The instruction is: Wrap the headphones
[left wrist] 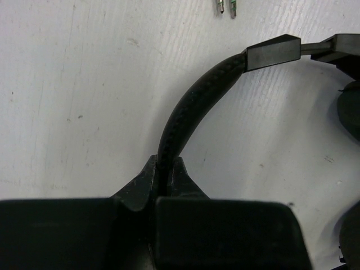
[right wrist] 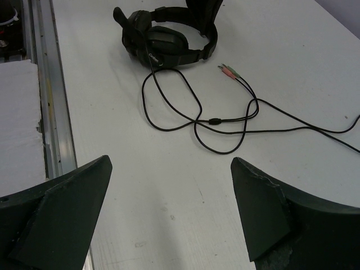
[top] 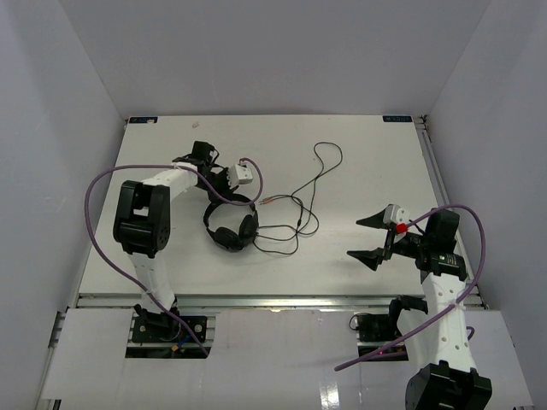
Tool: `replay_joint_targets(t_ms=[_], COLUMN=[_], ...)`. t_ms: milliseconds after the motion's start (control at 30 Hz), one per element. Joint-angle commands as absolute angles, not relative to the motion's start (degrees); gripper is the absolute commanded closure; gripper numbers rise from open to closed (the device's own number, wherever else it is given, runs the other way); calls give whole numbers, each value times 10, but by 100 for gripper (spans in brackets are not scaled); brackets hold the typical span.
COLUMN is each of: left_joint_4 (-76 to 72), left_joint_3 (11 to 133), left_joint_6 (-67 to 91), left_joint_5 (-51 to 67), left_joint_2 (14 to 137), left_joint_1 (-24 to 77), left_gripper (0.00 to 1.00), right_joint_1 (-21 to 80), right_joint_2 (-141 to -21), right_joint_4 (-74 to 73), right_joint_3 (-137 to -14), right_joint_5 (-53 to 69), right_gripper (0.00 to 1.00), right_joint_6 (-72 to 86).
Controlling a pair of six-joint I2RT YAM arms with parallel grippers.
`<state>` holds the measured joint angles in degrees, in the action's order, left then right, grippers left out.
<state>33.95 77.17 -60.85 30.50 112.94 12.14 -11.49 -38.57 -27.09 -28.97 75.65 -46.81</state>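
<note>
1. The headphones lie on the bench.
2. The left tool is clamped on the headphones' headband, pinning them.
3. The right tool hangs well to the right of the headphones, jaws spread wide and holding nothing.
4. The cord sprawls in loose loops right of the headphones, with its plugs near them.
5. Judged step: the headphones are anchored and no winding has begun.
6. The next move likely calls for the right tool to pinch the thin, flat-lying cord low and lead it round the headphones.
</note>
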Motion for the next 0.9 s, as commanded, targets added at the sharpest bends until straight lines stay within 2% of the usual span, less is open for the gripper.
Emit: replay_joint_targets(t_ms=[0, 67, 267, 433, 633, 733, 867], left_joint_4=[281, 245, 209, 210, 214, 212, 199], left_joint_3=[728, 700, 607, 592, 599, 592, 571], left_joint_6=[-531, -430, -290, -163, -90, -78, -67], left_joint_5=[253, 217, 148, 91, 142, 154, 132], left_joint_2=[1067, 1049, 1020, 1047, 1077, 1082, 1080], left_joint_1=[124, 122, 114, 102, 74, 63, 59], left_gripper=[100, 100, 100, 100, 100, 92, 68], right_joint_1=[-112, -113, -113, -113, -113, -113, -113], right_joint_2=[-381, -381, -380, -383, -388, -390, -392], right_joint_4=[-277, -276, -276, -275, -275, -273, -272], right_joint_3=[-291, -291, -287, -285, -284, -283, -282], right_joint_5=[754, 750, 747, 740, 729, 726, 725], right_gripper=[8, 8, 8, 8, 8, 8, 8], right_joint_6=[-475, -475, -475, -477, -479, -479, -479])
